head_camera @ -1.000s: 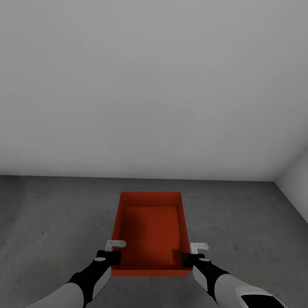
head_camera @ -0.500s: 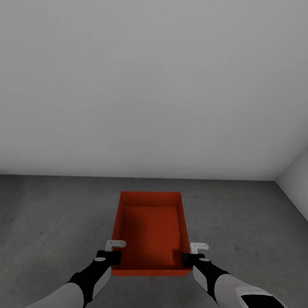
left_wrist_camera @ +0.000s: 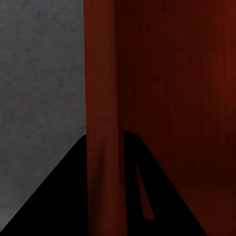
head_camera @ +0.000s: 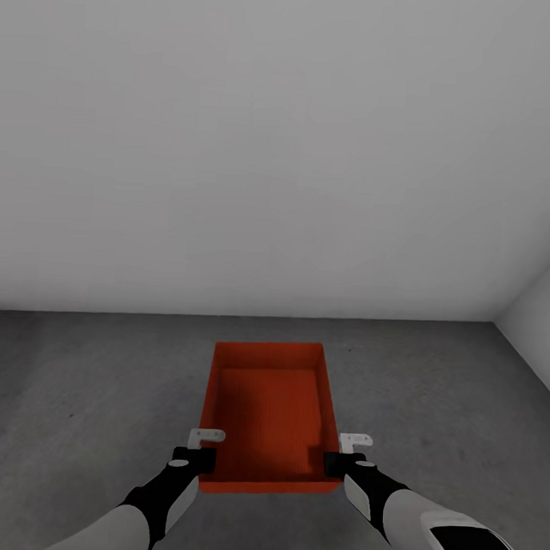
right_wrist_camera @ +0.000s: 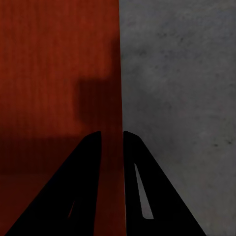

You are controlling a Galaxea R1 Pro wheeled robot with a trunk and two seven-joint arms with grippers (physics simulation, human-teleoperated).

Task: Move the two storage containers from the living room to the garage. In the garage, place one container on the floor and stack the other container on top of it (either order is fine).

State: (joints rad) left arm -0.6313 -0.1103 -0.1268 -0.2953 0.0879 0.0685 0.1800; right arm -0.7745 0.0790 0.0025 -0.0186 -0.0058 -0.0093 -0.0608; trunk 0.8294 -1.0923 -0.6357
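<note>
Holding steady: only the floor and walls have shifted slightly in view since the earlier frames. Left tool (head_camera: 206, 446) clamps the storage container (head_camera: 269, 415) by its left wall near the near corner; right tool (head_camera: 344, 450) clamps the right wall. Container sits over the grey mottled concrete floor (head_camera: 86, 395) by the white wall (head_camera: 272, 147); resting or lifted, cannot tell. Left wrist view adds the dark fingers (left_wrist_camera: 73, 196) straddling the smooth orange-red wall (left_wrist_camera: 103, 98). Right wrist view shows fingers (right_wrist_camera: 81, 191) pinching the thin rim (right_wrist_camera: 118, 73), floor alongside, shadow inside.
</note>
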